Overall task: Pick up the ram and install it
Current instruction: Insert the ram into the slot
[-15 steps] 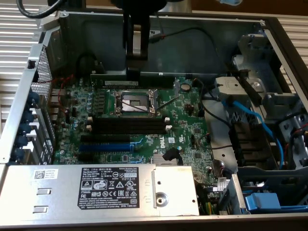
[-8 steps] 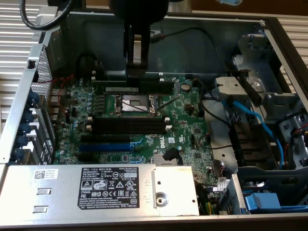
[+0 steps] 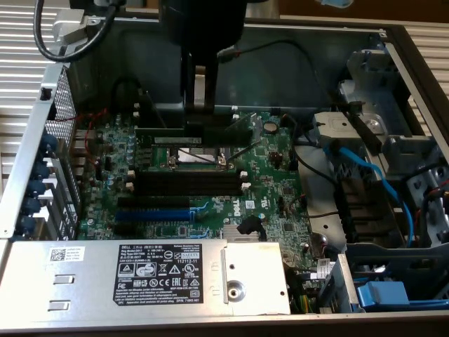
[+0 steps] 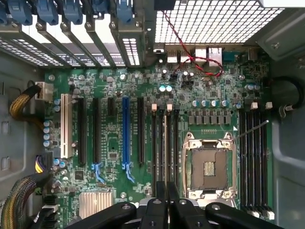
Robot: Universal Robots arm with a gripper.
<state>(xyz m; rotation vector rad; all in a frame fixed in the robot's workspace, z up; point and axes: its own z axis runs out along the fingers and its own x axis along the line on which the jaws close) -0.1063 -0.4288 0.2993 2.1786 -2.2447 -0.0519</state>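
Exterior view shows the gripper [image 3: 198, 130] clamped on the ram [image 3: 184, 140], held level by the CPU socket [image 3: 196, 158], near the middle of the motherboard [image 3: 280, 175]. The wrist view shows its fingers [image 4: 161, 202] in line with the black memory slots [image 4: 164, 143], between the socket and the blue expansion slot [image 4: 125, 133].
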